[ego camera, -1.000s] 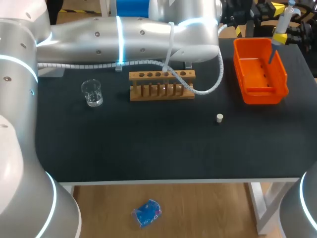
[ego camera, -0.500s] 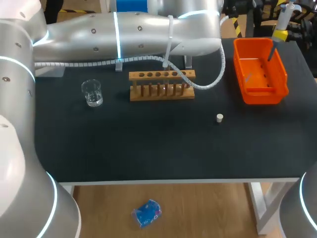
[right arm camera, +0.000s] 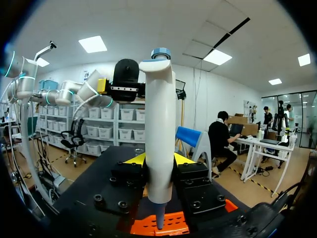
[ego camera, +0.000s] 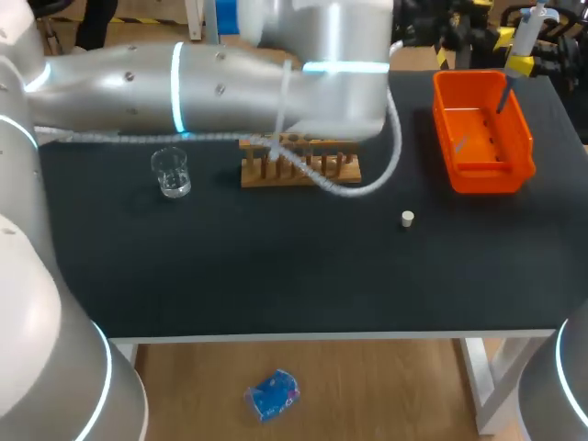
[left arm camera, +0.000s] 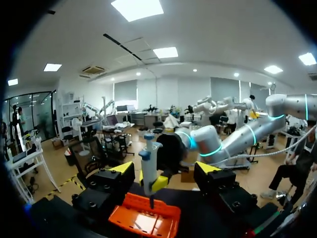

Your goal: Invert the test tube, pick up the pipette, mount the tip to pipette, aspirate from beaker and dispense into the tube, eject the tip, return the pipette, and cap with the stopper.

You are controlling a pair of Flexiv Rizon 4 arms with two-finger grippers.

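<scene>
Pipette (ego camera: 525, 37) upright over orange bin (ego camera: 482, 171); L arm (ego camera: 230, 83) hides rack (ego camera: 303, 171) top.

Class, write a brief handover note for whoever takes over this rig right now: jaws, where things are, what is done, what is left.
Left gripper: jaws open, empty, pointed toward the orange tray.
Right gripper: shut on the pipette, upright above that tray.
Beaker stands on the table left of the wooden rack; the left arm hides part of the rack, so the tube cannot be checked.
Stopper lies loose on the table.
Done: pipette picked up. Left: return it, cap the tube. Tip and liquid steps: cannot tell.
</scene>
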